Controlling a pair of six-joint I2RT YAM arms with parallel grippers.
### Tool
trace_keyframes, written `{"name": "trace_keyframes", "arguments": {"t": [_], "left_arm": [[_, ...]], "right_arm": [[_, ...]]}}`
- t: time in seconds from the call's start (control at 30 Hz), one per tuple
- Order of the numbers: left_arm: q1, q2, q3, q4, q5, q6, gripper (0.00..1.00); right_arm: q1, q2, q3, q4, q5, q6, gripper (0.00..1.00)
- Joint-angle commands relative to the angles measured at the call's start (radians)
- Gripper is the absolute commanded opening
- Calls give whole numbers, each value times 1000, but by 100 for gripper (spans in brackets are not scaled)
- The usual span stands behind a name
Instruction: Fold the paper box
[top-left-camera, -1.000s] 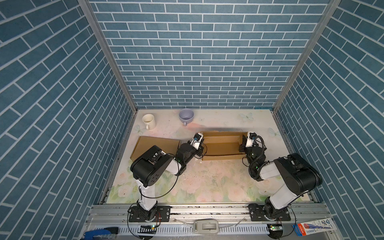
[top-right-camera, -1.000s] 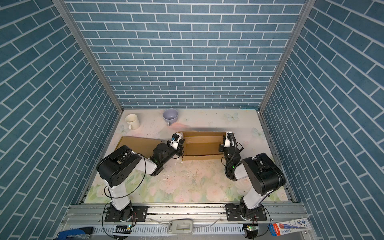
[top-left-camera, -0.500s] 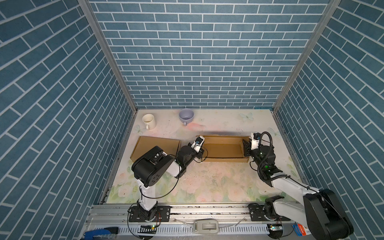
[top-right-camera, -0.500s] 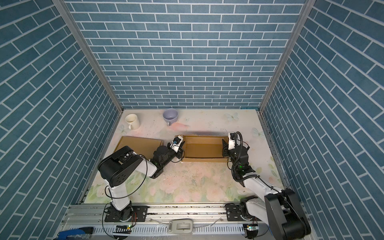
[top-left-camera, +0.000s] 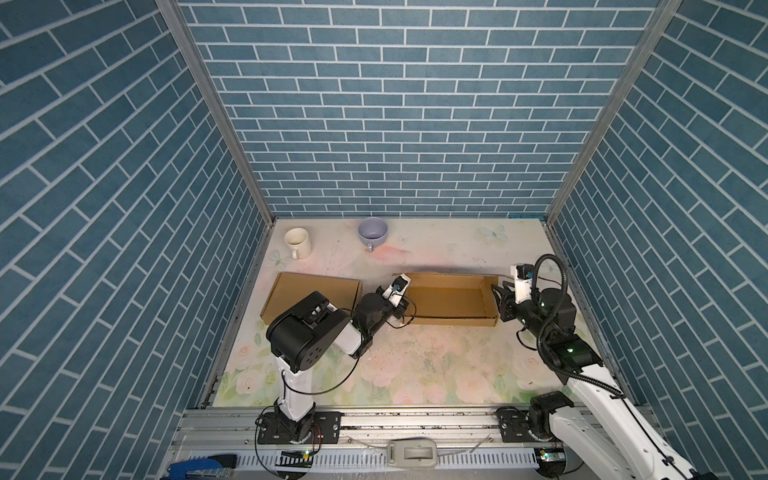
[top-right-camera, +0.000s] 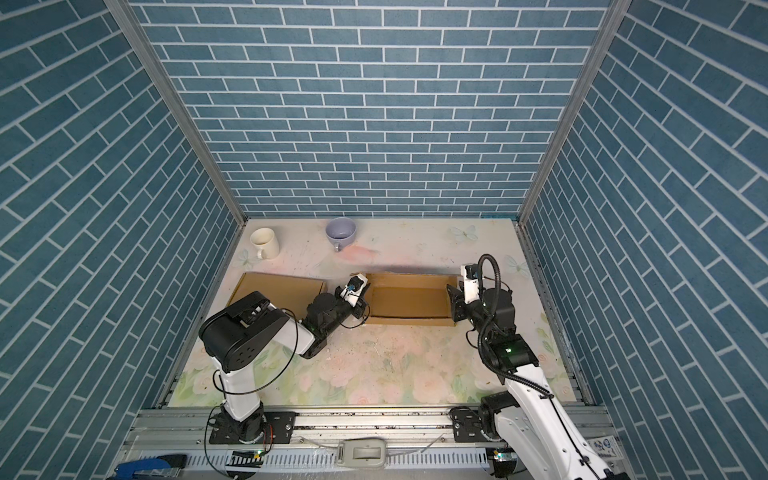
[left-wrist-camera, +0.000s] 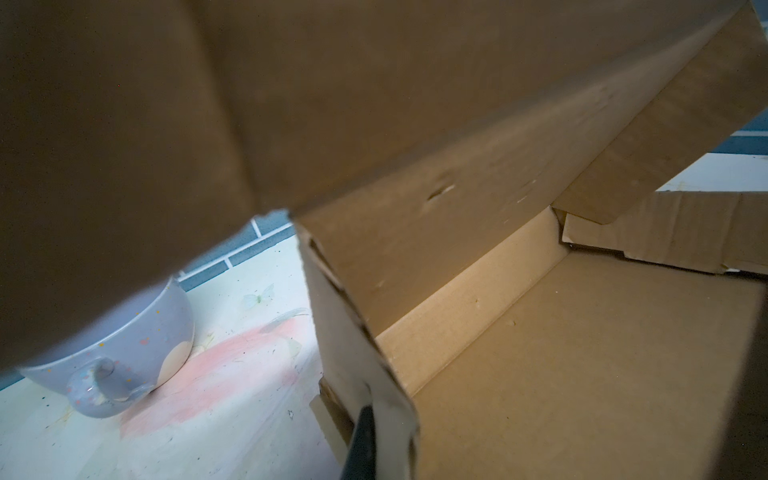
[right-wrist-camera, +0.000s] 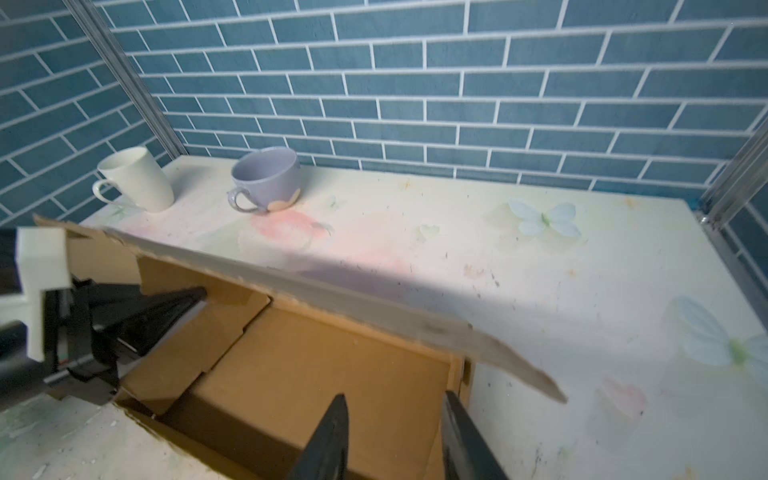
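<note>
Subject: brown cardboard box (top-left-camera: 451, 301), a shallow open tray, lies lengthwise on the floral table top (top-left-camera: 415, 365), right of centre in both top views. Its walls stand. The long rear flap (right-wrist-camera: 353, 301) stands up at the rear edge and is not yet tucked, so folding is judged part done.

The left gripper (top-left-camera: 404, 309) sits at the box's left end. Its jaws are closed together and appear to pinch the end wall's cardboard, as the right wrist view shows. This hold is judged an anchor that keeps the light tray from sliding while the other arm works.

The right gripper (top-left-camera: 500, 302) hovers at the right end. Its fingers (right-wrist-camera: 328, 436) stand partly apart above the tray floor with nothing between them. It is judged placed to take the right end wall or the standing flap.

A flat brown cardboard panel (top-left-camera: 311, 297) lies at centre left, beside the left arm. A cream ceramic mug (top-left-camera: 297, 242) and a lilac ceramic cup (top-left-camera: 372, 232) stand at the table's rear, well apart from the box and clear of the work.
</note>
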Motion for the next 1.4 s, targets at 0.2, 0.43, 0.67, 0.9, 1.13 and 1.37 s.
{"name": "trace_keyframes", "arguments": {"t": [0.2, 0.43, 0.67, 0.9, 1.13, 1.37], "left_arm": [[-8, 62, -50, -26, -4, 51, 0], [-8, 83, -67, 20, -9, 57, 0], [-10, 85, -75, 26, -13, 58, 0], [-12, 84, -76, 29, -22, 48, 5], [-13, 40, -103, 32, -50, 41, 19], [-21, -8, -151, 59, -91, 13, 31]], "right_arm": [[21, 113, 345, -368, 8, -8, 30], [71, 406, 625, -479, 49, 134, 25], [186, 646, 796, -496, 47, 203, 25], [242, 742, 782, -462, -7, 230, 25], [243, 746, 704, -427, -40, 242, 25], [244, 728, 612, -375, -57, 278, 25]]}}
